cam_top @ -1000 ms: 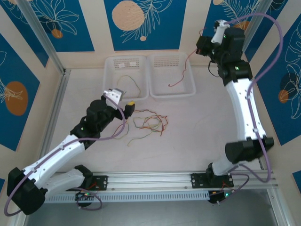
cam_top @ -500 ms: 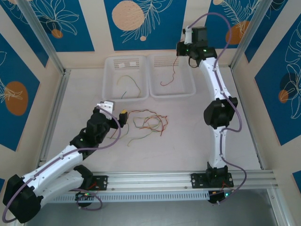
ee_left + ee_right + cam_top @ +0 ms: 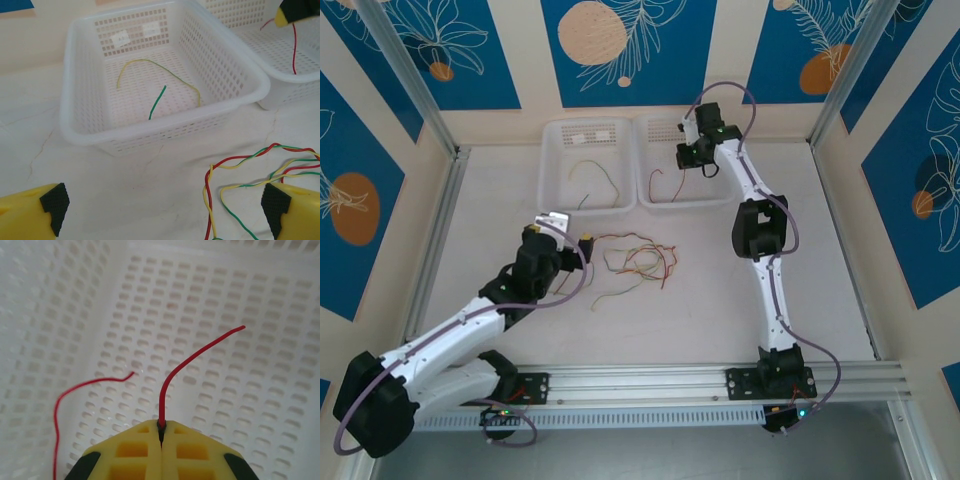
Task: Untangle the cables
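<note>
Right gripper [image 3: 161, 432]: clamped on the red cable [image 3: 190, 360]; has swung down from high at the far right into the right basket [image 3: 720, 195].
Left gripper [image 3: 164, 207]: jaws have spread wide, empty, just left of the tangle [image 3: 638, 262].
Tangle: red, yellow and green strands still twisted, mid-table.
Left basket [image 3: 150, 127]: yellow-green cable [image 3: 145, 60] inside.
Meaning: red cable separated, release pending; tangle probably next.

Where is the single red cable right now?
The red cable is pinched in the right pincer; in the top view it hangs inside the right basket.
</note>
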Available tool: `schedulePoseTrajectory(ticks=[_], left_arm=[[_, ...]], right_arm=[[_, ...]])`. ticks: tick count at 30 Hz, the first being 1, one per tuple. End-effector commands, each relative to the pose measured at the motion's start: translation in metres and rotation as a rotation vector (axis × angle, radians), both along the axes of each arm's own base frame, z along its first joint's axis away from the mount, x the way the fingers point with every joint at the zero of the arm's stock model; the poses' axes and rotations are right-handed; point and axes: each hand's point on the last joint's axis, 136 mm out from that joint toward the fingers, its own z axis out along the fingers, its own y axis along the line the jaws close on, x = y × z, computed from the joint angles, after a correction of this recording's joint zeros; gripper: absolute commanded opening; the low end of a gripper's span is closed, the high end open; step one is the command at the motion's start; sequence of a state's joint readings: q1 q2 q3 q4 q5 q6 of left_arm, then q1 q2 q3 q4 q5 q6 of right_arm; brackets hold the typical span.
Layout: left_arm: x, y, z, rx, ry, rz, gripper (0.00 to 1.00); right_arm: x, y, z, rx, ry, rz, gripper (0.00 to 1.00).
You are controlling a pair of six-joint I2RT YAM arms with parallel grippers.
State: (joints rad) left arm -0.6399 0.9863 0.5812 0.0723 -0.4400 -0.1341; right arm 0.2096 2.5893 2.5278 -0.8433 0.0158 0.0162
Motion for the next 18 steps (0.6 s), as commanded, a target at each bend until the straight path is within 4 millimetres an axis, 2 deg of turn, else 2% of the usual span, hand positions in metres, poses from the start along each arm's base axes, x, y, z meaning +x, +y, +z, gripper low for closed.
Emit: schedulePoseTrajectory(ticks=[1,2,3,4,6,8,12,13,15,18], left_arm=[[0.007,-0.004,0.016,0.011,-0.032,0.0,1.0],[0.008,-0.005,0.015,0.009,-0.03,0.0,1.0],[0.008,-0.005,0.014,0.009,-0.025,0.001,1.0],[0.008,-0.005,0.012,0.004,-0.021,0.004,1.0],[0.008,-0.005,0.009,-0.005,-0.016,0.01,1.0],[0.007,-0.004,0.006,-0.006,-0.013,0.015,1.0],[0.012,-0.004,0.006,0.028,-0.013,0.014,1.0],[0.015,-0.006,0.007,0.04,-0.011,0.009,1.0],[0.02,-0.011,0.01,0.058,-0.007,-0.006,1.0],[0.027,-0.017,0.014,0.058,-0.006,-0.011,1.0]], right_arm=[[-0.006,0.004,0.006,-0.003,0.005,0.018,0.07],[-0.006,0.004,0.003,-0.003,0.013,0.016,0.18],[-0.007,0.004,0.003,-0.004,0.017,0.015,0.38],[-0.007,0.003,0.004,-0.006,0.015,0.014,0.49],[-0.006,0.001,0.012,-0.019,0.005,-0.004,0.54],[-0.007,0.001,0.031,-0.018,-0.017,-0.013,0.59],[-0.016,0.005,0.084,-0.051,-0.105,0.009,0.71],[-0.019,0.005,0.097,-0.083,-0.133,0.008,0.88],[-0.024,0.003,0.122,-0.157,-0.193,0.003,1.0],[-0.033,0.004,0.151,-0.259,-0.268,0.014,0.99]])
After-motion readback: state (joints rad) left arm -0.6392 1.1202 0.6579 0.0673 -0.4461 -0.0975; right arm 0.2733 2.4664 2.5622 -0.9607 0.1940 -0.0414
